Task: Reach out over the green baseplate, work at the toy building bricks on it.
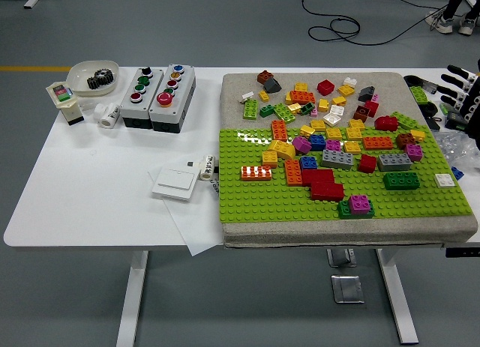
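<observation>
A green baseplate (247, 201) lies on a grey mat (240, 88) on the right half of the white table. Many loose toy bricks are scattered over its far half and over the mat behind it. Among them are a red brick (322, 183), a dark green brick (401, 180), a grey brick (394, 161), an orange brick (256, 172) and a pink-on-green stack (358, 204). My right hand (465, 88) shows at the right edge, beyond the mat's far right corner, black fingers spread and holding nothing. It touches no brick. My left hand is out of view.
Two grey button boxes (157, 96) stand left of the mat, with a white bowl (91, 77) holding a gear to the left of them. A white switch plate (175, 183) lies on paper near the mat's left edge. Clear plastic bags (457, 141) sit at the right edge.
</observation>
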Action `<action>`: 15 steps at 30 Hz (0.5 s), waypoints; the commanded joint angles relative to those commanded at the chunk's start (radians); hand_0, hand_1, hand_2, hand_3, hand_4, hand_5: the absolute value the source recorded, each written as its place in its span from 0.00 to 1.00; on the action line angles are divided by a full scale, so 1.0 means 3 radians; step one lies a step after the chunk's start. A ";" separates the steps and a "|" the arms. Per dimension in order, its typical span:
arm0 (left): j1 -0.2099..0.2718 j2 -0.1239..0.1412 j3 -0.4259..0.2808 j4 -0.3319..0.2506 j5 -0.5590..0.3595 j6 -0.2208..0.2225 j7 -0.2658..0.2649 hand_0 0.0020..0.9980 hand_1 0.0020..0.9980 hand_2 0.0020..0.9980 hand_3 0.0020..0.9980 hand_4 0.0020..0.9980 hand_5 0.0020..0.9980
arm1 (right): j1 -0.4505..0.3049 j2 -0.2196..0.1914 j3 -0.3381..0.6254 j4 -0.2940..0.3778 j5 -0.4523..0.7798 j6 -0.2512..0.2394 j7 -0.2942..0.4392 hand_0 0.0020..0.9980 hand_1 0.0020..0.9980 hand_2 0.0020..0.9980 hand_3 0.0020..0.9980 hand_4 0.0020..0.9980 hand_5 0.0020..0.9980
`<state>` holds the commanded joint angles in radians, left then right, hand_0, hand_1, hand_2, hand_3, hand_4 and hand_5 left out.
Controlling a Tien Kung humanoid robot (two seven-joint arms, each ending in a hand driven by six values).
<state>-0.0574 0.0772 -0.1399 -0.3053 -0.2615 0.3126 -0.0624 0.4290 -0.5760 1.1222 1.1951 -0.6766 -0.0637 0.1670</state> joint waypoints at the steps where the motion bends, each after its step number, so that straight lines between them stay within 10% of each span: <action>1: -0.0001 0.0000 0.0002 0.0000 -0.0004 0.0000 -0.0001 0.66 0.75 0.76 0.58 0.65 0.60 | 0.0000 0.0000 -0.0001 0.0000 -0.0003 0.0000 -0.0004 0.90 0.83 0.87 0.87 1.00 1.00; 15: -0.0009 0.0002 0.0029 -0.0014 -0.0056 0.0010 -0.0009 0.66 0.75 0.76 0.58 0.65 0.60 | -0.0016 0.0025 0.0005 -0.0022 -0.0043 0.0031 -0.0131 0.88 0.82 0.87 0.87 1.00 1.00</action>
<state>-0.0600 0.0776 -0.1312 -0.3096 -0.2784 0.3156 -0.0650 0.4242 -0.5685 1.1239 1.1886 -0.6896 -0.0545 0.1277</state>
